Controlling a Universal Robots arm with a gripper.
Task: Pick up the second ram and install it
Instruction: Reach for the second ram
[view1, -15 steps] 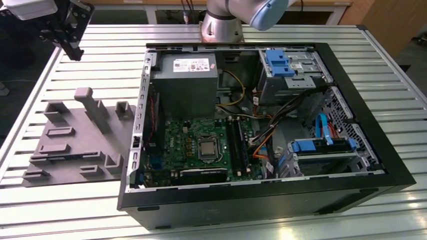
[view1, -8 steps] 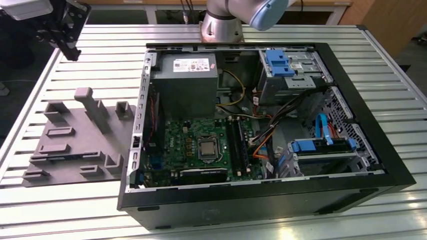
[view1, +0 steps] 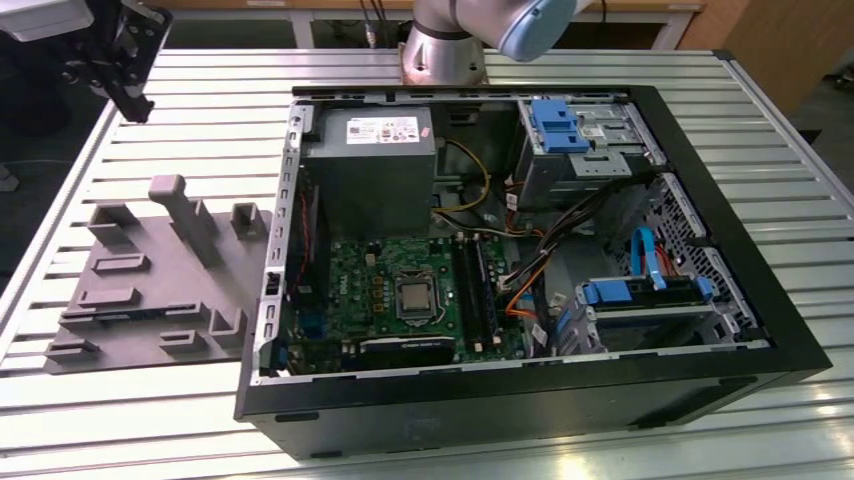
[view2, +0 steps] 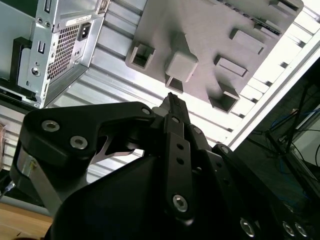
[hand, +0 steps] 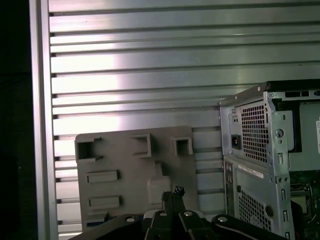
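We saw the black two-fingered tool (view1: 132, 108) hanging high over the far corner of the ribbed aluminium desk (view1: 160, 420), off to the exterior view's left of the open black computer case (view1: 534, 400). In both wrist views its fingertips (view2: 172, 102) (hand: 172, 194) were pressed together with nothing between them.

The second ram (view1: 104, 317), as far as we could judge, was the thin dark strip lying low on the grey plastic fixture block with upright posts (view1: 174, 270), well apart from the tool.

We judged three risks. The stick lay between raised blocks, so tips descending off line could strike a post instead of its edges. A skewed pinch could let so thin a stick tilt or slip. A tilted stick would not seat in the long black slots (view1: 474, 285) of the green motherboard (view1: 400, 290), where loose orange cables (view1: 527, 280) lay just beside.
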